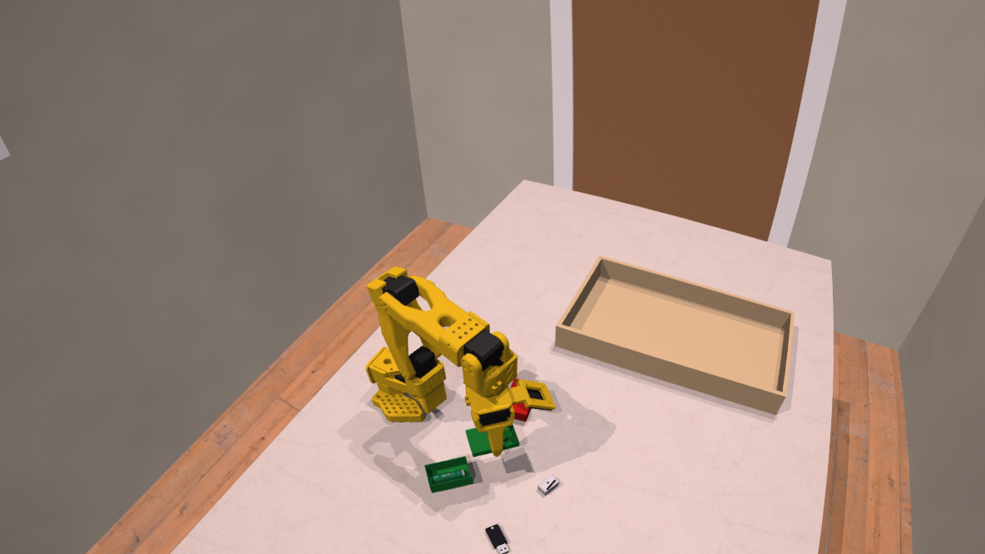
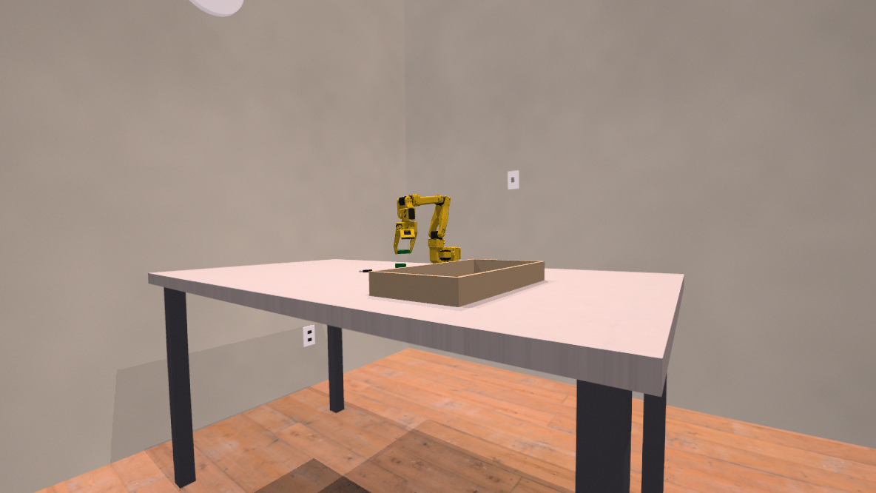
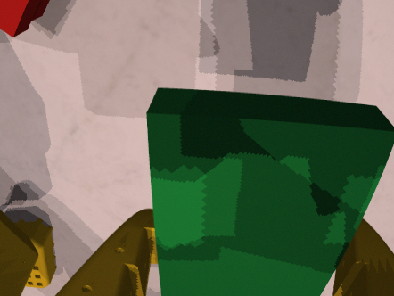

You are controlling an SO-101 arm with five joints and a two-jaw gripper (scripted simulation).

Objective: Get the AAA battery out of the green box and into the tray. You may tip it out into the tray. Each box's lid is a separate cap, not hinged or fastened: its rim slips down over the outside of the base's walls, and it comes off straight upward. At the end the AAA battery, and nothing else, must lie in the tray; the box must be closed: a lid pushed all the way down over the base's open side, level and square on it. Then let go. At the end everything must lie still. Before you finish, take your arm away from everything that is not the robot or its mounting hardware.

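The wrist view shows both fingers of the gripper (image 1: 506, 435) (image 2: 402, 249) (image 3: 247, 263) clamped on the green lid (image 1: 480, 439) (image 2: 403, 252) (image 3: 267, 192), while the exterior view, near its centre, shows the lid raised above the table (image 1: 660, 237) (image 2: 294, 282) (image 3: 111, 147). Only the top view looks into the open green box (image 1: 432, 485) (image 2: 399, 265), low and just left of centre, where the battery (image 1: 448, 475) lies on its side; the exterior view shows just the box's outside. The battery is a small green cylinder with a pale end. The tray (image 1: 675, 377) (image 2: 416, 289), right of centre in the top view, holds nothing. A red box (image 1: 522, 411) (image 3: 11, 15) peeks into the wrist view's upper left corner.
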